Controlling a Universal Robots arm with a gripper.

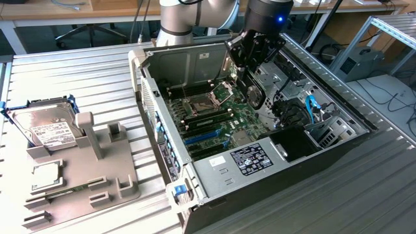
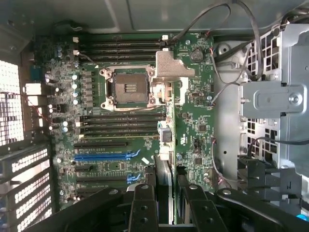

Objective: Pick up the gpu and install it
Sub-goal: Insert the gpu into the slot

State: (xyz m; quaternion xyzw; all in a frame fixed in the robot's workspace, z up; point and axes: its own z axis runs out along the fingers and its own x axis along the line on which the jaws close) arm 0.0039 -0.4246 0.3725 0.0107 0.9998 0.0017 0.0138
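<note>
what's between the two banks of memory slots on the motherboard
The open CPU socket, its metal load plate swung aside; the wrist view shows it clearly.

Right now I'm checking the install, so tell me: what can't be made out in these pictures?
- Thin black expansion card, wrist view: edge-on in the hand, faces hidden.
- Its bottom edge, exterior view: contact with the green motherboard unclear.
- Silver hard drive, exterior view: white label's print too small.
</note>
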